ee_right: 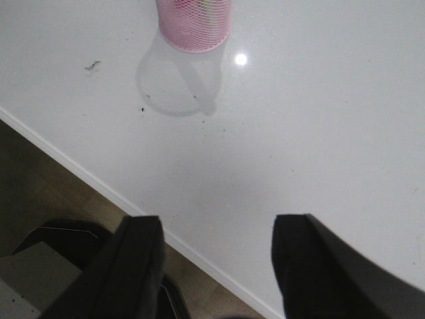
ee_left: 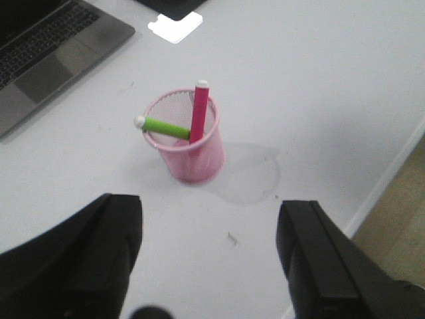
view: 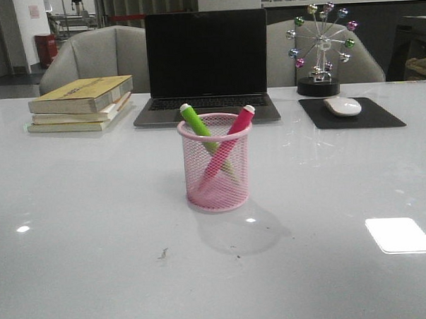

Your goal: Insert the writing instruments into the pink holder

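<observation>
both grippers are spread wide with nothing in them: left gripper (ee_left: pixel 209 256) hovers near the pink holder (view: pixel 216 163), right gripper (ee_right: pixel 216 266) hangs back over the table (view: pixel 96 228) near edge. green pen (view: pixel 197 129) and pink pen (view: pixel 233 134) sit crossed inside the holder, mid-table. looks done. only risk i see is an arm clipping the light cup and tipping it.

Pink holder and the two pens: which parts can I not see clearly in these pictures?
- Right wrist view: pink holder rim and pens cut off by the frame edge.
- Front view: lower ends of green pen and magenta pen blurred behind mesh.
- Neither hand appears in the front view.
</observation>
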Robot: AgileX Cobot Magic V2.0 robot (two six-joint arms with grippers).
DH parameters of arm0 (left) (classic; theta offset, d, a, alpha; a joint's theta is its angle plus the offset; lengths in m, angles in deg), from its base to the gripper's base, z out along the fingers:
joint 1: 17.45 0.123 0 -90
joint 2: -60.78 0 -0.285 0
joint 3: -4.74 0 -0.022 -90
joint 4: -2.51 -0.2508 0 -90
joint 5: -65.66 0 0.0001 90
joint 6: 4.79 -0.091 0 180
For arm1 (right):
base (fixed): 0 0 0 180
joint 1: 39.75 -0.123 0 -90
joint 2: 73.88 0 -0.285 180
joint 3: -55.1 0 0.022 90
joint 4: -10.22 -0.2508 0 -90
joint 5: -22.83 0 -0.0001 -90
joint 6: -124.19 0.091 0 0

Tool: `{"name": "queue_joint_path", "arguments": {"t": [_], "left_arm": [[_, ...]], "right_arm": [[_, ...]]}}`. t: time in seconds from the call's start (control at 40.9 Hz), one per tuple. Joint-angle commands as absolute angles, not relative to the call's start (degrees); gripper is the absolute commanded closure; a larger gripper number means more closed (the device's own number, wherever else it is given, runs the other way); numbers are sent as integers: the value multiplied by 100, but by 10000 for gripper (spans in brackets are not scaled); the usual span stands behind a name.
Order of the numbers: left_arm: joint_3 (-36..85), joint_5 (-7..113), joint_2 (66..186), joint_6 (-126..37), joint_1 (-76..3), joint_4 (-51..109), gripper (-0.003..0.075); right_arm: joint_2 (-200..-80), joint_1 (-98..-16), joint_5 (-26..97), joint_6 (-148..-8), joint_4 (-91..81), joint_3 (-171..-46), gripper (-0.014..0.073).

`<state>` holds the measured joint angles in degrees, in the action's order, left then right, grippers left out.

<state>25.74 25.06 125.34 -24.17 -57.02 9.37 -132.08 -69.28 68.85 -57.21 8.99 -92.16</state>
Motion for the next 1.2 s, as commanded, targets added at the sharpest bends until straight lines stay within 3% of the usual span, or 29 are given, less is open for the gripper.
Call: {"name": "queue_joint_path", "arguments": {"t": [0.0,0.318,0.562,0.709,0.832,0.978,1.052,1.174], "left_arm": [[2659,2400,11934,-2353,-5550,897,231],[3836,2375,10340,-1779,-4816,373,231],[4296,2360,9922,-931,-4107,336,231],[4357,2410,9922,-891,-3791,336,237],[4357,2399,9922,-891,-3711,336,312],[4357,2421,9922,-891,-3711,336,456],[4357,2434,9922,-891,-3711,336,522],[4357,2434,9922,-891,-3711,401,617]], "right_arm": [[-13087,-6887,6352,-5721,934,-9336,118],[-11664,-6887,5669,-5721,927,-8430,118],[-11002,-6887,5529,-5721,932,-7930,120],[-10996,-6887,5569,-5721,932,-7924,205],[-10996,-6887,5569,-5721,932,-7924,349],[-10996,-6887,5569,-5721,932,-7924,503],[-10996,-6887,5569,-5721,932,-7924,544],[-10996,-6887,5576,-5721,932,-7924,536]]}}
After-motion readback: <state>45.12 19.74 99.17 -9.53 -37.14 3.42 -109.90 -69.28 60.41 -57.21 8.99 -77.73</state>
